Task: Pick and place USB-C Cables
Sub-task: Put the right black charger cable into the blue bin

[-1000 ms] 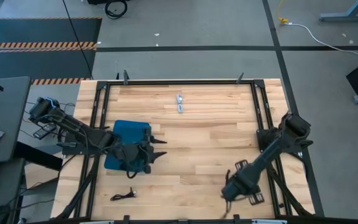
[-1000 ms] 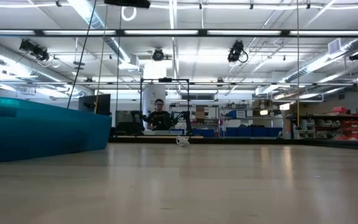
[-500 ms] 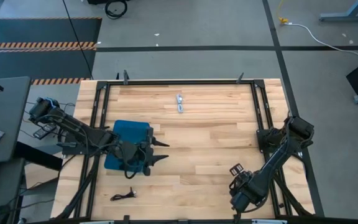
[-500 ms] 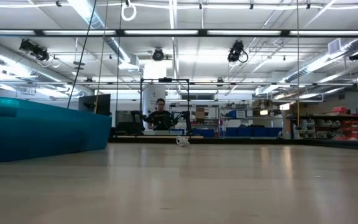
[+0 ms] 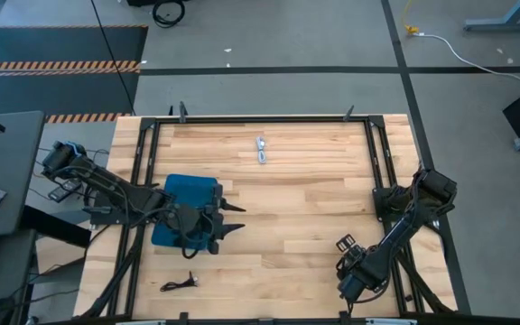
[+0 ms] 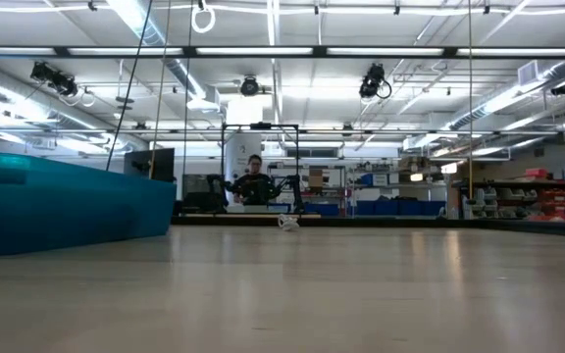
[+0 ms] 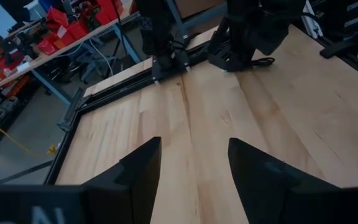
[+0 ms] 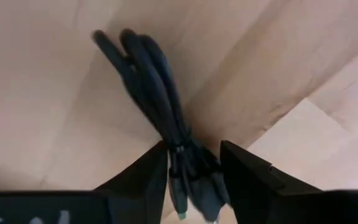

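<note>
The right gripper [image 8: 193, 163] has dropped to the table's near right edge since a second ago, and its fingers now straddle a bundled black cable [image 8: 157, 99] lying on the wood, not pinching yet. The left gripper [image 5: 233, 218] hovers unclenched beside the blue bin [image 5: 181, 194]. A white cable [image 5: 261, 149] lies far back, another black one [image 5: 181, 283] near-left.

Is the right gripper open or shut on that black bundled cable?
Open. In the right wrist view the right gripper straddles the black bundled cable on the wooden table.
</note>
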You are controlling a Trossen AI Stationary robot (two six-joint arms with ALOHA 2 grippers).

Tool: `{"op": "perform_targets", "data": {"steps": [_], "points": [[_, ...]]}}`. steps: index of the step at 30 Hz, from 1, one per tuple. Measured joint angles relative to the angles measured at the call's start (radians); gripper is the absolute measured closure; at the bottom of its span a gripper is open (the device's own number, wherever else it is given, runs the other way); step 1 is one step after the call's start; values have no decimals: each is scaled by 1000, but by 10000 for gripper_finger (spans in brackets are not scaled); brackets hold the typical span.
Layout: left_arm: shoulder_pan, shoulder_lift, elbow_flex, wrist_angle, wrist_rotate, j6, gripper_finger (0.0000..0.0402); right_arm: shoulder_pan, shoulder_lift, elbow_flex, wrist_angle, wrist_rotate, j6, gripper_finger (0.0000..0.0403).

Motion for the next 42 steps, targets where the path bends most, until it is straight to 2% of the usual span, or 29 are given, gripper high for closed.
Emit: {"op": "perform_targets", "data": {"steps": [3, 7, 8, 14, 23, 26, 34, 42], "points": [[0, 0, 0, 0, -1, -9, 208, -7, -3, -14, 26, 16, 1, 293], [0, 0, 0, -1, -27, -40, 208, -41, -2, -1, 21, 60, 1, 369], [0, 0, 0, -2, -30, -51, 208, -57, -1, 6, 21, 75, -3, 375], [0, 0, 0, -22, -31, -85, 208, -167, 0, 72, 80, 328, -25, 375], [0, 0, 1, -68, -30, -117, 208, -305, -2, 252, 290, 600, -179, 375], [0, 0, 1, -64, 3, -130, 206, -348, -3, 299, 354, 660, -224, 375], [0, 0, 1, -53, 60, -131, 179, -487, -25, 341, 515, 695, -327, 375], [2, 0, 1, -63, 79, -118, 162, -565, -29, 342, 692, 573, -457, 375]]}}
